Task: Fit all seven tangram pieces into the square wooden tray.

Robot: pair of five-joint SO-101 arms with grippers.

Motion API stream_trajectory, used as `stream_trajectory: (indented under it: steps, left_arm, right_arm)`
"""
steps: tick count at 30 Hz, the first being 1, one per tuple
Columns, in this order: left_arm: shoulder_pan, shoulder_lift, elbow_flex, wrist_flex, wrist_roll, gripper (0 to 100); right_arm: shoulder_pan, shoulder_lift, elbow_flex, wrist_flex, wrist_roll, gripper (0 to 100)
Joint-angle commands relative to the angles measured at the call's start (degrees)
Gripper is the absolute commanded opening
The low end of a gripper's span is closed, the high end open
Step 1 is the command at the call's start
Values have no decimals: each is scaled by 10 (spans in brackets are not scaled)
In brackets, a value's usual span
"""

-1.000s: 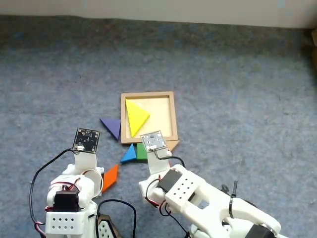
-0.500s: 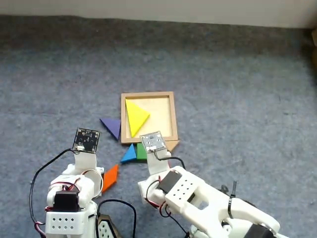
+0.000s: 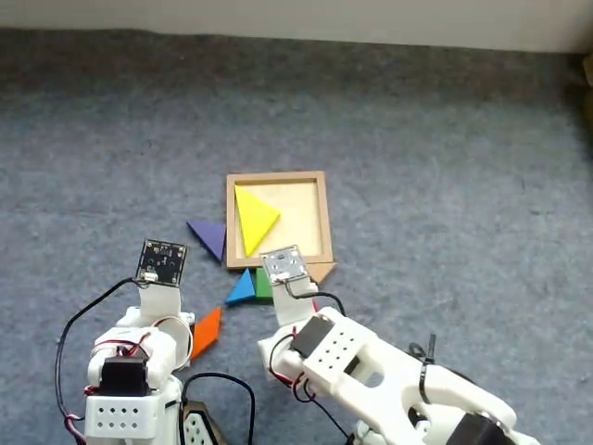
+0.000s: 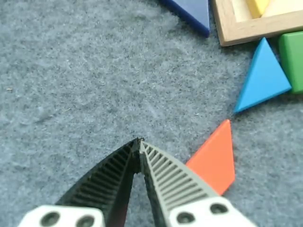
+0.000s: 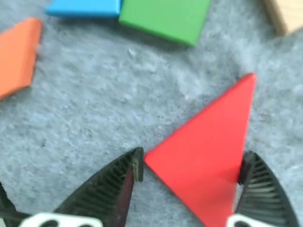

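The square wooden tray lies mid-table with a yellow triangle inside. Left of it sits a navy triangle. At its near edge are a blue triangle, a green piece and a tan piece. An orange parallelogram lies nearer the arms. My right gripper is open low over the carpet, with its fingers either side of a red triangle. My left gripper is shut and holds nothing, just beside the orange parallelogram.
Grey carpet covers the table, with wide free room to the right of and beyond the tray. The left arm stands at the lower left and the right arm beside it. A pale wall edge runs along the back.
The right arm has shifted slightly to the left over the pieces by the tray's near edge. The left arm and the pieces have not moved.
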Motion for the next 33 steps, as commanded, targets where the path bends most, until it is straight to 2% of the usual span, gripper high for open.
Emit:
stream_trajectory:
  steps: [1, 3, 11, 15, 19, 28, 33]
  left_arm:
    - [-6, -23, 11, 4, -3, 7]
    - [-6, -23, 11, 4, -3, 7]
    - [-6, -23, 11, 4, -3, 7]
    - [-6, -23, 11, 4, -3, 7]
    - [-6, -23, 11, 4, -3, 7]
    - [-6, -23, 11, 4, -3, 7]
    - [-6, -23, 11, 4, -3, 7]
  right_arm:
    - [20, -7, 0, 13, 11, 225]
    - [21, -7, -3, 12, 21, 191]
    - [43, -14, -5, 15, 26, 184]
    - [77, -15, -20, 16, 75, 184]
    - [95, -15, -70, 78, 86, 184]
    - [102, -15, -214, 211, 172, 184]
    - [174, -5, -282, 203, 288, 184]
